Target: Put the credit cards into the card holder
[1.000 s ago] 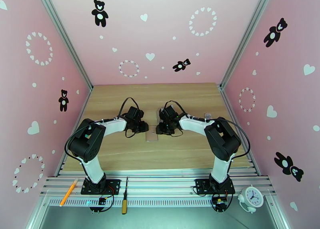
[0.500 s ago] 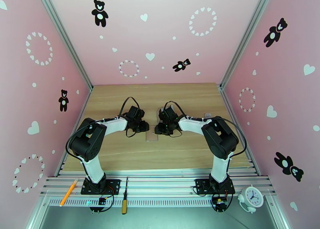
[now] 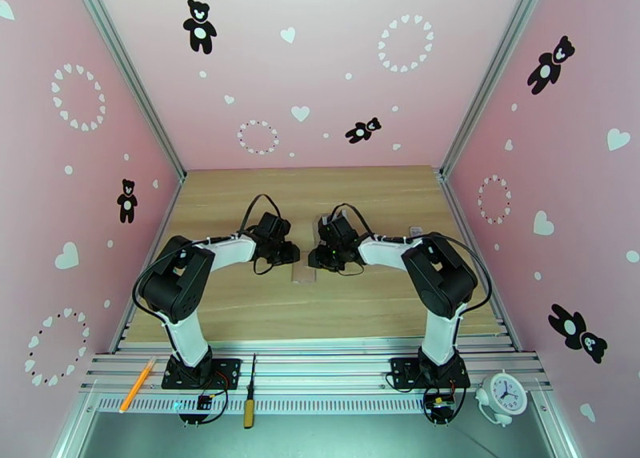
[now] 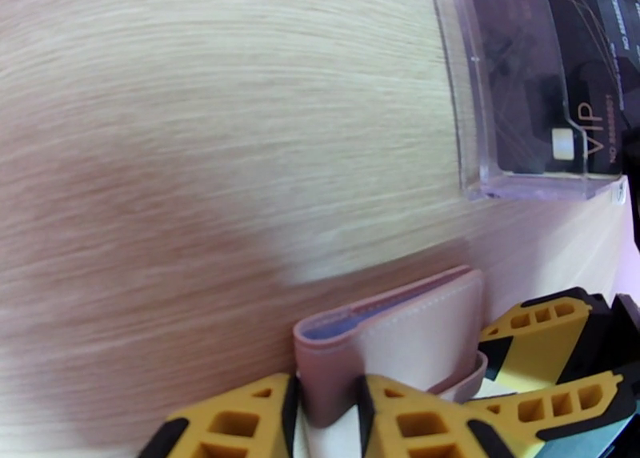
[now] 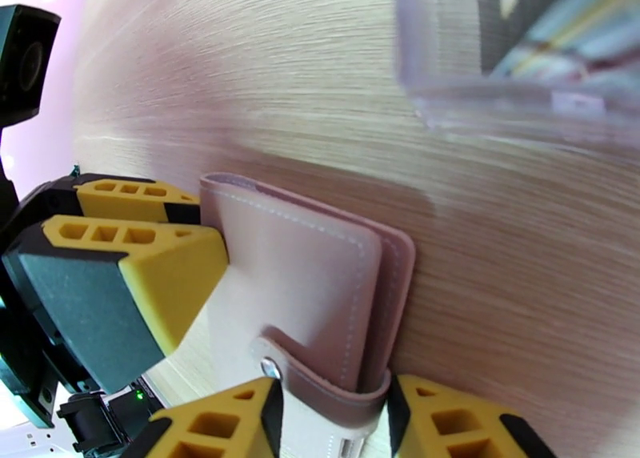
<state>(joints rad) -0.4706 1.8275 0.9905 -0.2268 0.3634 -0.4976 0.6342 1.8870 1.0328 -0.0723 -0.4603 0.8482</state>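
Dead centre of the wooden table [image 3: 320, 191], spotted the wallet [image 5: 304, 275], tan-pink, folded closed, its tab wrapped round onto the front with the snap showing. Caught the left gripper [image 4: 328, 411] clenched on it, one yellow finger pressed to each side of the folded edge, a sliver of bluish lining peeking out at the fold. Found the right gripper [image 5: 332, 423] pinched onto the opposite end, right at the tab, a finger touching either side. Saw both pairs of fingers close together there, the left one's yellow fingers [image 5: 128, 243] sitting just beside the wallet's far edge in the right wrist view. Could not tell whether the wallet rested on the wood or hung just clear of it. Just beyond it, apart from it, picked out the clear rack [image 4: 478, 131] with the dark cards [image 4: 552, 83] standing upright inside, "VIP" in pale letters on the front one. From above, watched both arms bent inward from their bases, grippers almost nose to nose over the wallet.
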